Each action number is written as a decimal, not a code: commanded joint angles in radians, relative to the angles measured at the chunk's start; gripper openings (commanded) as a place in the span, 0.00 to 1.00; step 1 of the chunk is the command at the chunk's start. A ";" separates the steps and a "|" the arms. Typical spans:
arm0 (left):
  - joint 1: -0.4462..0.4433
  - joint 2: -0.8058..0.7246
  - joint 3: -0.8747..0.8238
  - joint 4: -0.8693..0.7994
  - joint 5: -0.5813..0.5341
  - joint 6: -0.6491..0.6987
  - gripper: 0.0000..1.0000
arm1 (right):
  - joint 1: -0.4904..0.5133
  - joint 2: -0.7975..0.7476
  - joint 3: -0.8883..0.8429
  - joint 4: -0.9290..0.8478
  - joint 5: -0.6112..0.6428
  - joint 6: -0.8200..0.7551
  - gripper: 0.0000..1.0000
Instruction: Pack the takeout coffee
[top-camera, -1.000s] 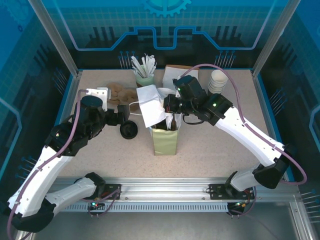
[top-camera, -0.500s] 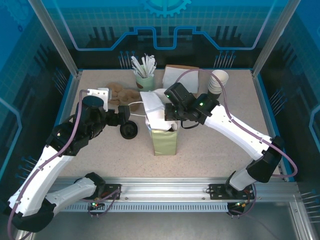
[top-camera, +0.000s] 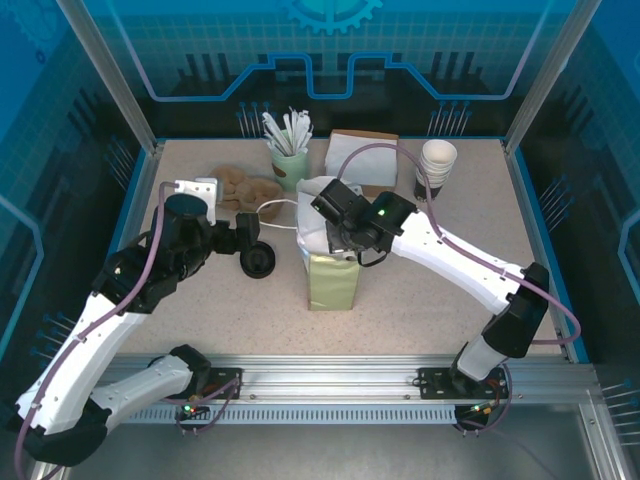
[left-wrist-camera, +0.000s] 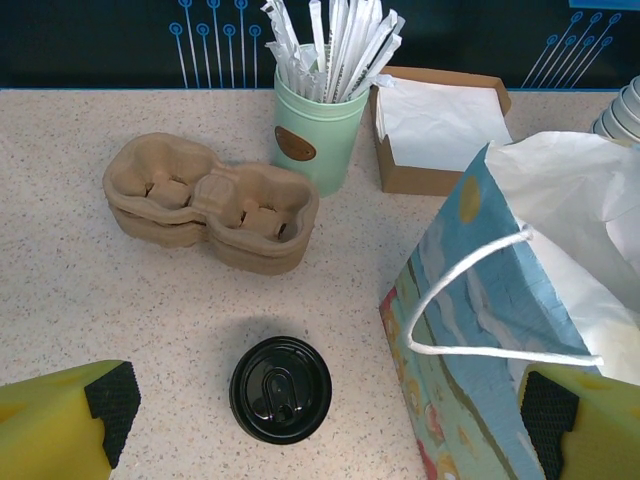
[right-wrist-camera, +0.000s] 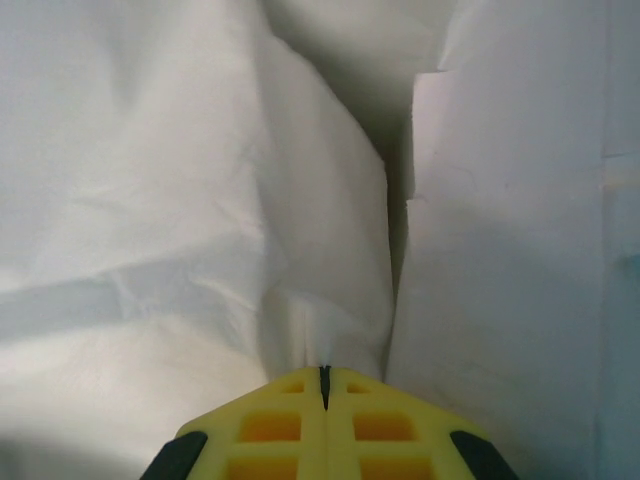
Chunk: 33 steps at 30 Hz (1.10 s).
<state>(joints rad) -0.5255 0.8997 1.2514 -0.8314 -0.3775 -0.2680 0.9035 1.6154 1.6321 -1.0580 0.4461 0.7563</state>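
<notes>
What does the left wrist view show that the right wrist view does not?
Left wrist: a loose black cup lid on the table, a cardboard cup carrier, a straw mug, a napkin box, and the blue patterned outside of the bag. Right wrist: the right claw, shut, against creased paper. Shared: the bag's white paper.

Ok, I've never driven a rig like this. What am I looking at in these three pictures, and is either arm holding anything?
Two robot arms bolted to a table, each ending in two-finger jaws. The wide picture looks down from above; the other two come from cameras on each wrist. On the table: a paper bag, a black cup lid, pulp cup carriers, a green cup of straws, a napkin box and stacked cups. The left jaws stand open by the lid, holding nothing. The right jaws are shut, pressed against the bag's white lining.
</notes>
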 joint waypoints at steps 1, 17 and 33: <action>0.009 -0.017 -0.015 0.019 -0.002 -0.011 0.99 | 0.029 0.032 0.043 -0.072 0.087 0.029 0.00; 0.009 -0.030 -0.036 0.023 -0.006 -0.012 0.99 | 0.049 0.045 0.079 -0.014 0.025 0.004 0.05; 0.011 -0.009 0.008 0.072 -0.022 0.013 0.99 | 0.020 -0.003 0.387 -0.015 0.031 -0.182 0.44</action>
<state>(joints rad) -0.5251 0.8845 1.2263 -0.8070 -0.3786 -0.2634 0.9367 1.6394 1.9690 -1.0752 0.4679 0.6338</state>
